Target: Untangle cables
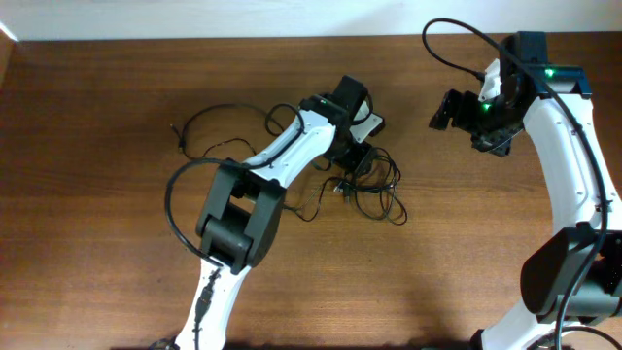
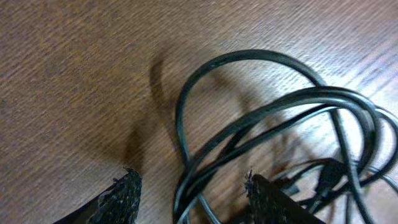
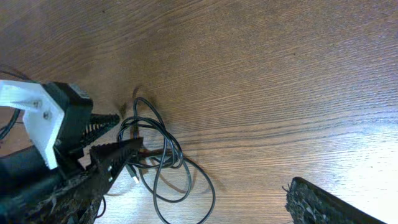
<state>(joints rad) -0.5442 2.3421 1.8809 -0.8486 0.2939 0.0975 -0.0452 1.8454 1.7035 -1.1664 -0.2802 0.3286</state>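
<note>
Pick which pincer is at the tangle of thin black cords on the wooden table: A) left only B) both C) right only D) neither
A: the left pincer is down on the tangle of thin black cords, strands running between its fingers in the left wrist view; the right pincer is off to the side, apart from them.

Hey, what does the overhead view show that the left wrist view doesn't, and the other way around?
Only overhead: the right gripper open and well away from the cables, plus one long loop trailing off to the left. Only left wrist: close up, the left gripper open, its fingertips on either side of several strands. Both: the cables bunched on the wooden table.
</note>
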